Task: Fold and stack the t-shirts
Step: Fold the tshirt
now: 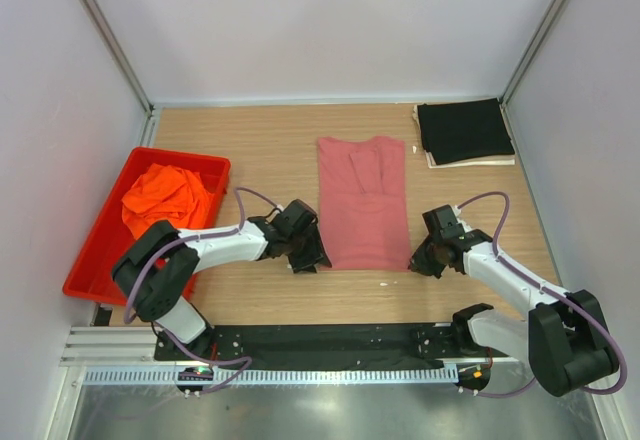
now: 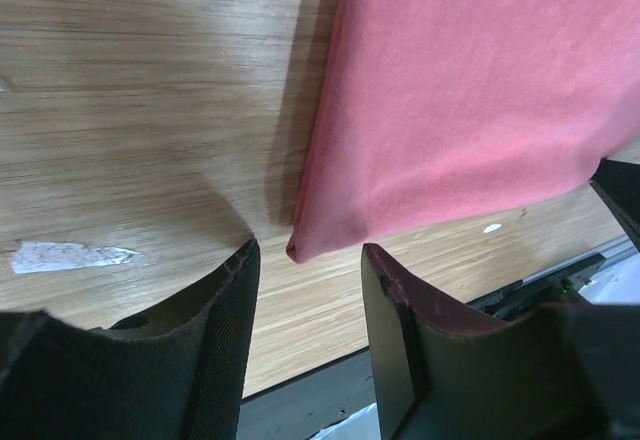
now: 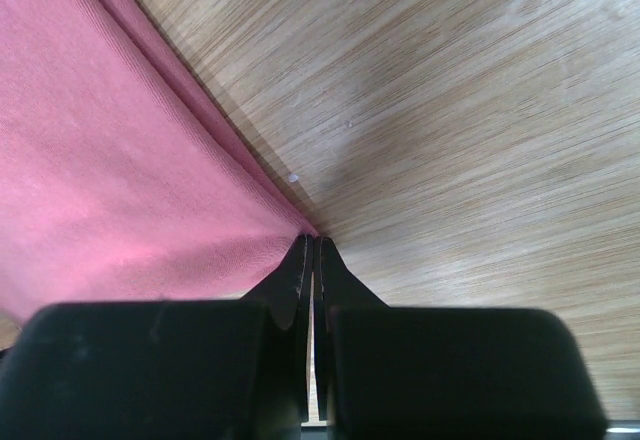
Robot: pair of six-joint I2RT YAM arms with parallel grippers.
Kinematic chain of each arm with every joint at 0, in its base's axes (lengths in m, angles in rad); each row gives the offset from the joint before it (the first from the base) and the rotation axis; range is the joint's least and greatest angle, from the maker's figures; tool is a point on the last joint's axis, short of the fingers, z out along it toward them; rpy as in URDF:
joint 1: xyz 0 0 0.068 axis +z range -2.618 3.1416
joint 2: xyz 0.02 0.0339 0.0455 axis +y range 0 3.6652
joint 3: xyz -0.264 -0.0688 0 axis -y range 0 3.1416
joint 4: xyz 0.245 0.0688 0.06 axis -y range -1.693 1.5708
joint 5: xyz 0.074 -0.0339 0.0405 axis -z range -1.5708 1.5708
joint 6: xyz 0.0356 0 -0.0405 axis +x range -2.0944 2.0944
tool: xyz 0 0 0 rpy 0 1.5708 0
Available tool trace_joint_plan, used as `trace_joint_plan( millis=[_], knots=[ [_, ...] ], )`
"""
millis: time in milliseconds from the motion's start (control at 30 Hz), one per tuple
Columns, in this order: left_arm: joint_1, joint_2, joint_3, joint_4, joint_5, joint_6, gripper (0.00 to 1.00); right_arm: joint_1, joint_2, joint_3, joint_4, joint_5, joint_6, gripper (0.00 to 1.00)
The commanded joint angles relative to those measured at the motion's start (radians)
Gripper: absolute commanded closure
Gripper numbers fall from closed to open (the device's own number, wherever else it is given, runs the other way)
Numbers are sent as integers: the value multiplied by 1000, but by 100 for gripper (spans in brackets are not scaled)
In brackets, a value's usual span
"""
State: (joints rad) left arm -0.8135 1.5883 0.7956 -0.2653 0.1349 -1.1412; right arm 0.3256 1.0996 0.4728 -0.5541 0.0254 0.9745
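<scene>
The left gripper (image 2: 305,252) has its jaws moderately wide, and the near left corner of the rose-red shirt (image 2: 470,90) lies in the gap between them. Neither pad presses on the cloth. The right gripper (image 3: 312,240) has its jaws closed flat together, with the tips right at the shirt's near right corner. The wrist view does not show whether any cloth is nipped between them. From above, both the left gripper (image 1: 308,256) and the right gripper (image 1: 420,260) are dark shapes low over the bench (image 1: 260,150), and their fingers cannot be made out there. The rose-red shirt (image 1: 362,205) lies flat in the middle of the bench as a long narrow strip running from the far edge toward the near edge, its sleeves folded in. A black shirt (image 1: 464,130) sits folded in the far right corner on a pale layer (image 1: 470,163) that shows only as a thin rim. An orange shirt (image 1: 165,195) lies crumpled in a red tray (image 1: 98,250) by the left edge. The left arm crosses the tray's near end.
</scene>
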Motion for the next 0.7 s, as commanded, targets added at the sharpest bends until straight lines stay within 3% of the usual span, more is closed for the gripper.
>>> trace_joint_plan(
  millis=[0, 100, 300, 500, 533, 667],
  knots=[
    [-15, -13, -42, 24, -9, 3, 52, 6, -1, -23, 6, 21, -7, 99],
    [-16, 8, -41, 35, 0, -3, 52, 4, -27, -34, 14, 18, -7, 99],
    [-15, 27, -56, 34, -23, -23, 61, 6, -32, -40, 17, 13, -16, 99],
    [-16, 32, -41, -11, -60, -15, 84, 6, -70, -39, -6, 27, -30, 99],
    [-15, 27, -38, -12, -60, -17, 92, 6, -92, -33, -13, 28, -31, 99],
    [-21, -4, -27, -15, -61, -20, 100, 7, -138, -13, -52, 24, -30, 99]
  ],
)
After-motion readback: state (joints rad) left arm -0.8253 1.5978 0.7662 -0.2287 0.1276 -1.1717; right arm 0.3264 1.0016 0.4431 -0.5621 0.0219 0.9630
